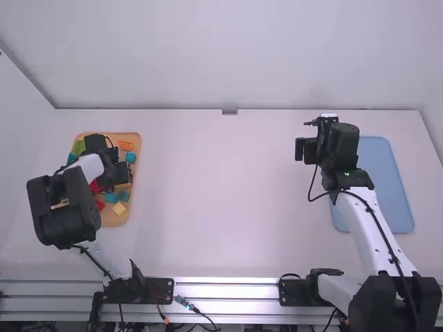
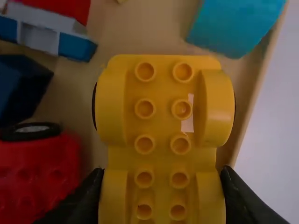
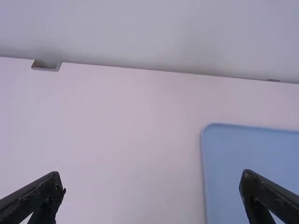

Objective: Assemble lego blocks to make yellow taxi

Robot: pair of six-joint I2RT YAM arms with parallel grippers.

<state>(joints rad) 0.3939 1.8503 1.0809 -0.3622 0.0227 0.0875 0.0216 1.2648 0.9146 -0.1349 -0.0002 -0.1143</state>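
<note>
Yellow block [image 2: 162, 122] in left hand [image 1: 123, 176]; red block [image 2: 42, 163], turquoise block [image 2: 236, 23] near.

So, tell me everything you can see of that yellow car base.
The yellow car base looks like smooth, slightly glossy plastic. Hollow-topped round studs run along its middle in two columns, facing the wrist camera, with rounded wheel arches on both sides. Dark curved edges, probably wheels, peek out beside one pair of arches. It sits between the left gripper's fingers, one against each side, over the wooden tray. Whether it also touches the tray floor, I can't tell.
</note>
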